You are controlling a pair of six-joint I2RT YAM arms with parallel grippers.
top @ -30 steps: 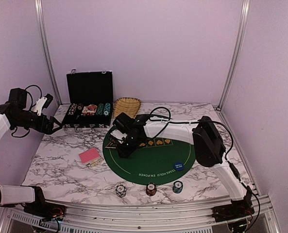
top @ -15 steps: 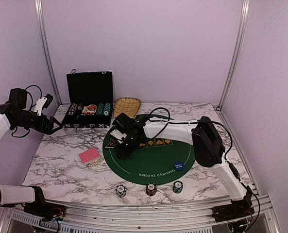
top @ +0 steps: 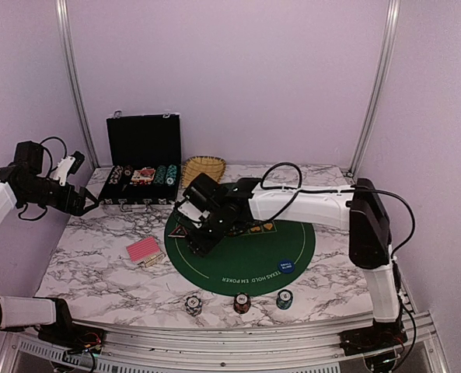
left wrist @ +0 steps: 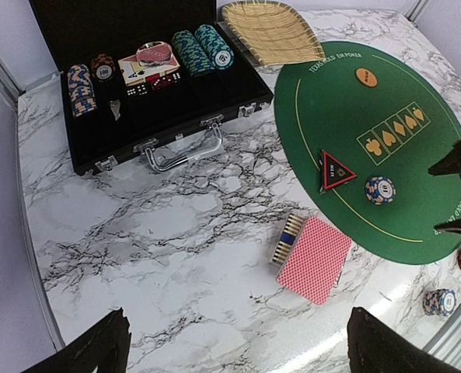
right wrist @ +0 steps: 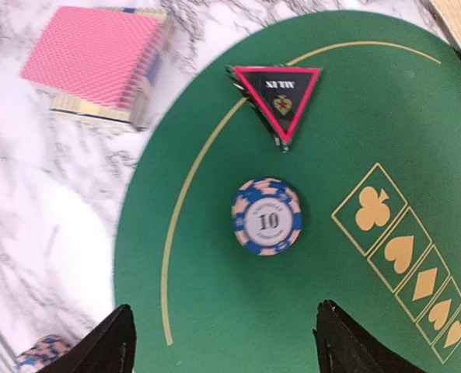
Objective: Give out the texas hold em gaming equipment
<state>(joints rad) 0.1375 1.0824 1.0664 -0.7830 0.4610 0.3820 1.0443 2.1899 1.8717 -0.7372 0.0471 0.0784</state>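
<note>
I am looking down on a marble table with a round green felt mat at its centre. An open black case sits at 11 o'clock and a straw basket at 12. The left gripper hangs idle over the 9 o'clock edge, its fingers spread as wide as they go and holding nothing. The right gripper reaches across to the mat's 9 o'clock side. In the last second its fingers have parted and its elbow has swung out toward 3 o'clock. Its fingers now stand well apart with nothing between them. A pink-backed card deck lies on the marble just off the mat at 9 o'clock. Below the right gripper, a blue-and-peach striped chip lies flat on the felt, touching neither finger. It is just inside the gold arc, near but apart from the black-red triangle marker. I judge this chip delivered, so the arm is free to withdraw for the next piece.
</note>
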